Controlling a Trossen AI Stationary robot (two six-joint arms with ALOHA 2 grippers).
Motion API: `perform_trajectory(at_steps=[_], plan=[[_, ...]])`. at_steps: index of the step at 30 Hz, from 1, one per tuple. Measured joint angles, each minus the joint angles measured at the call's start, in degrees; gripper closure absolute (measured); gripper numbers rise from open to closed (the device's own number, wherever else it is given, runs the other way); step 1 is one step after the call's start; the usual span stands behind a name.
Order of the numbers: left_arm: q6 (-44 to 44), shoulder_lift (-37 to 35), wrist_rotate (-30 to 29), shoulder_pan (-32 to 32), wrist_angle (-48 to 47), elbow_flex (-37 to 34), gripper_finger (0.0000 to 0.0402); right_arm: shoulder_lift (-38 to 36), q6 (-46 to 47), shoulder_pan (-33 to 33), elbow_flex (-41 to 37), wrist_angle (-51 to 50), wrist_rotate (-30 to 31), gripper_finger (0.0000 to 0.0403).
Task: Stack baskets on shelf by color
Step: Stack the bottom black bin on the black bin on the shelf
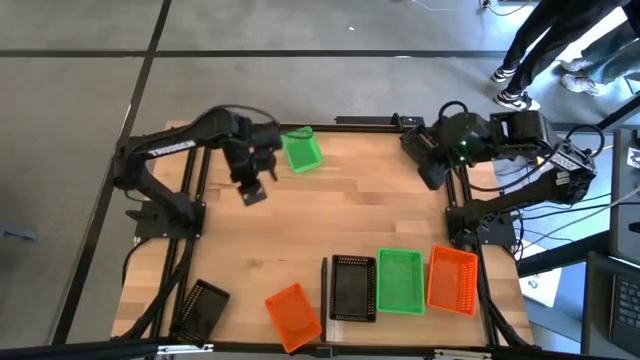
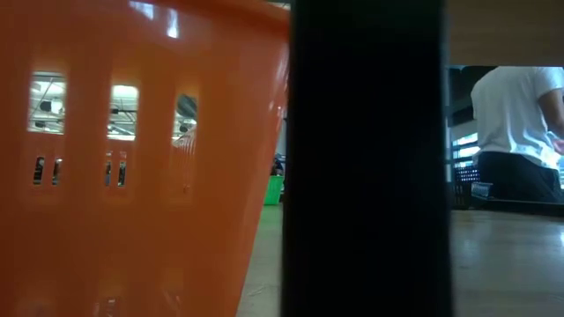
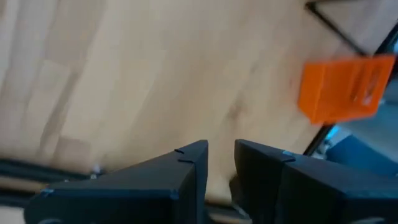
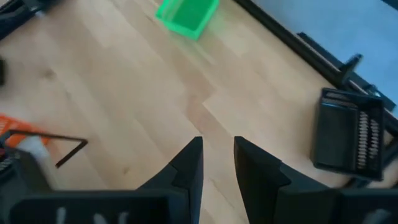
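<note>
The high view looks straight down on the whole surface (image 1: 300,250), while the low view sits at surface height, pressed close against an orange basket (image 2: 132,158) and a dark post (image 2: 366,158). Each wrist view looks down past its own jaws at the planks; the right one shares the green basket (image 4: 186,14) with the high view.

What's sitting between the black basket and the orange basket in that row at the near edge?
A green basket sits between the black basket and the orange basket, all three side by side on the pale shelf. The high view shows this.
</note>
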Motion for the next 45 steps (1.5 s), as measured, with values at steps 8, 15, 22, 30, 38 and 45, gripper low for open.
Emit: perform_trajectory(at_steps=[8, 15, 22, 30, 38, 45], plan=[[-1.92, -5.25, -4.46, -16.83, -0.31, -4.21, 0.0331, 0.1, -4.16, -0.67, -0.07, 3.89, -1.09, 0.0316], [-8.54, -10.24, -4.79, -30.46, 2.33, -14.62, 0.0331, 0.08, -6.99, -0.67, -0.07, 4.03, -8.85, 0.0316], [-15.15, -14.05, 0.75, -40.89, 16.98, -25.03, 0.0331, 0.28, -13.14, -0.67, -0.07, 4.7, -14.6, 0.0316], [-10.93, -13.5, 2.47, -51.2, 30.92, -34.1, 0.0331, 0.28, -25.8, -0.67, -0.07, 6.73, -24.24, 0.0316], [-14.19, -13.06, 1.98, -56.57, 42.48, -42.98, 0.0331, 0.28, -29.23, -0.67, -0.07, 7.45, -27.54, 0.0316], [-15.24, -13.06, -4.05, -59.07, 45.06, -46.21, 0.0331, 0.28, -27.8, -0.67, -0.07, 8.64, -27.54, 0.0316]])
